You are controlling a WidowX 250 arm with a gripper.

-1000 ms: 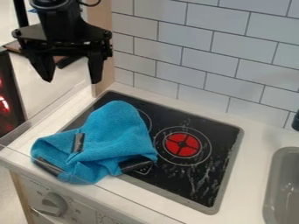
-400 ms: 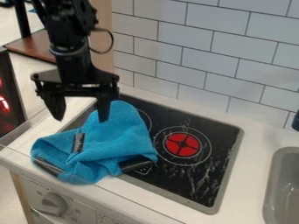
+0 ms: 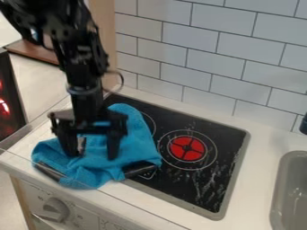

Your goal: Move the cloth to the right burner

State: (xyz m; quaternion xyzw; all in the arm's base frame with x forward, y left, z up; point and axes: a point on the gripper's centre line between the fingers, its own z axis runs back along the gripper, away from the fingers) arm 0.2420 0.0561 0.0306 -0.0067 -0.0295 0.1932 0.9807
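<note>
My gripper [image 3: 93, 155] hangs over the left half of the cloth, its two fingers spread apart and pointing down, with no cloth visibly pinched between them. The blue cloth [image 3: 137, 143] lies crumpled over the left side of the black stove top and onto the white counter's front-left edge; dark strips show on it. Whether the fingertips touch the cloth I cannot tell. The right burner [image 3: 187, 148], a red disc with a black cross inside white rings, lies uncovered to the right of the cloth.
A grey sink [image 3: 290, 193] is set into the counter at the right. Behind the stove stands a white tiled wall [image 3: 210, 58]. A knob [image 3: 54, 209] sits on the front panel, and a clear thin edge runs along the counter's front left.
The arm has come down and a little to the right, from above the counter's back left to over the cloth. The cloth has not visibly moved.
</note>
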